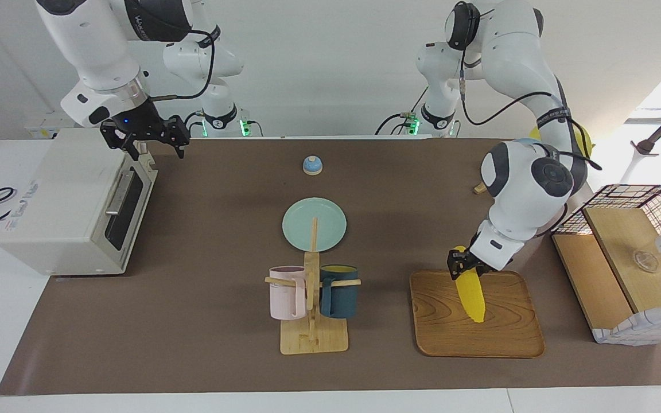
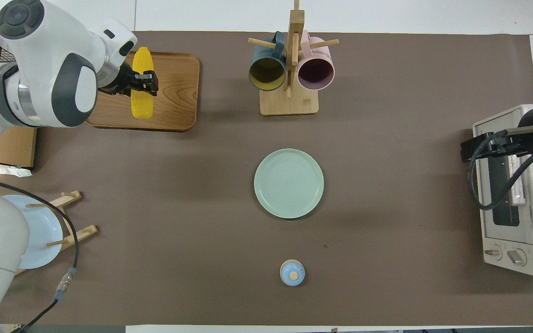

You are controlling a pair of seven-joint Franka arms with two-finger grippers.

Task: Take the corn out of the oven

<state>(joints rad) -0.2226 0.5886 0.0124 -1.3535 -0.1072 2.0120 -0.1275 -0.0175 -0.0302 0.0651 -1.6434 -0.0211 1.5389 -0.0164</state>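
Corn (image 1: 472,291) over wooden tray (image 1: 508,338)

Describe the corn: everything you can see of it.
The corn is a bright yellow cob, plastic-looking, with fine rows of kernels and one tapered end. It is out of the oven, over the wooden tray toward the left arm's end of the table. The left gripper is shut around its middle; the tapered end points away from the robots. Whether it rests on the tray yet is unclear.
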